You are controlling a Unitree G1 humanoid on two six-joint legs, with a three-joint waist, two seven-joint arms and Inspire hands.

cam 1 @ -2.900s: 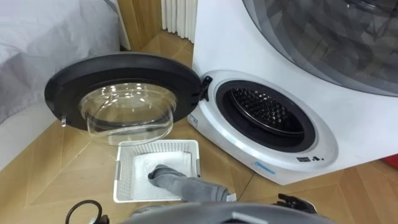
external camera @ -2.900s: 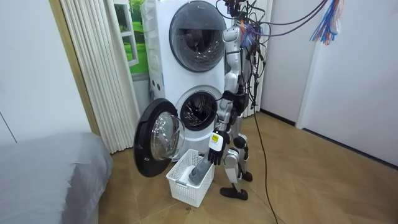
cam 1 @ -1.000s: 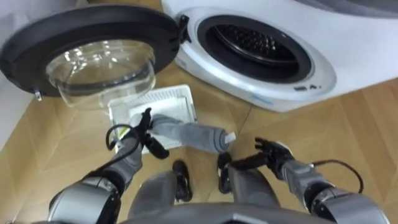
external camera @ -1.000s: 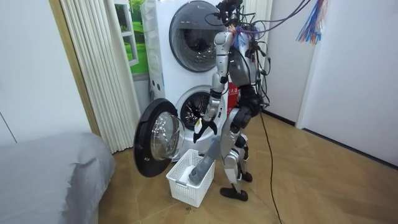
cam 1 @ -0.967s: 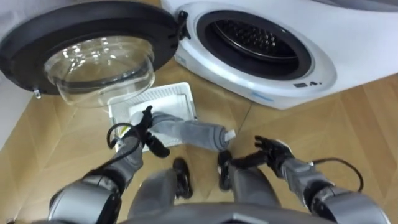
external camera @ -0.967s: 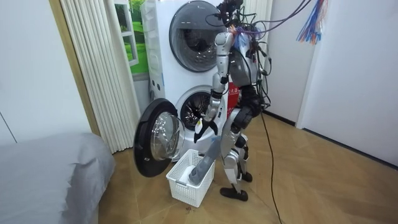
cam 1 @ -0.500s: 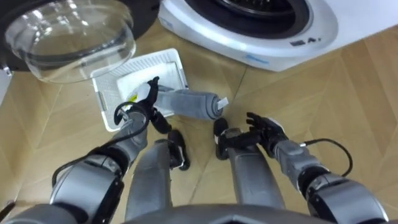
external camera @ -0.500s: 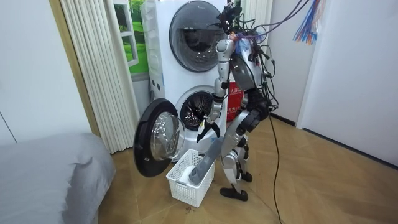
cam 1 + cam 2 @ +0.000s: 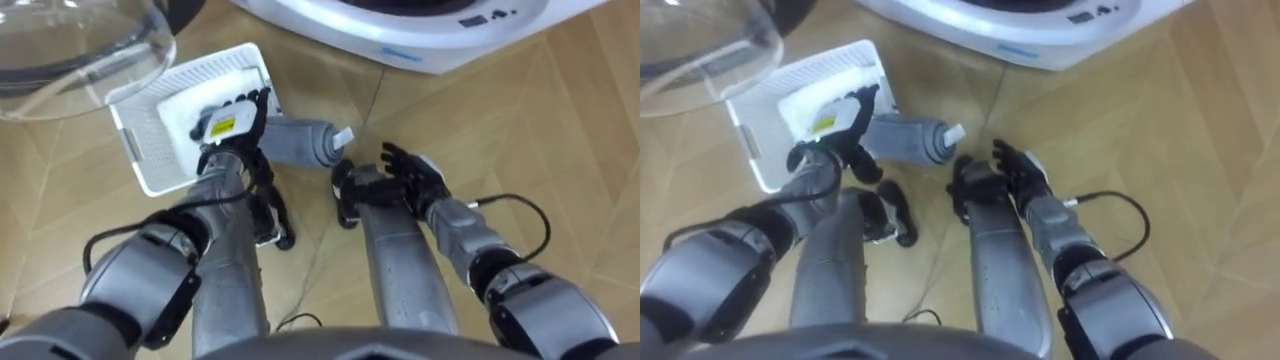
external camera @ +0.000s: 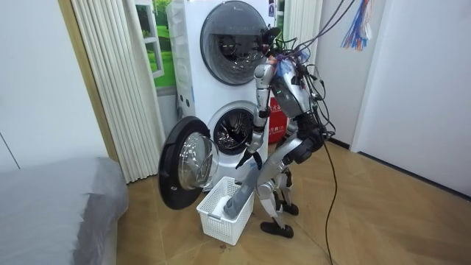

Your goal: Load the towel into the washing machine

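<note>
Head camera: the two eye views sit side by side on the robot's head and look steeply down, close on the wood floor (image 9: 560, 150). The white basket (image 9: 140, 160) lies at upper left and the washing machine (image 9: 420, 50) shows its lower front along the top edge. The room view stands well off, tilted down, facing the machine's front and open door (image 10: 184, 173) at an angle, and takes in the whole bent robot. All three share the basket, the rolled grey towel (image 9: 295, 143) and the floor.
</note>
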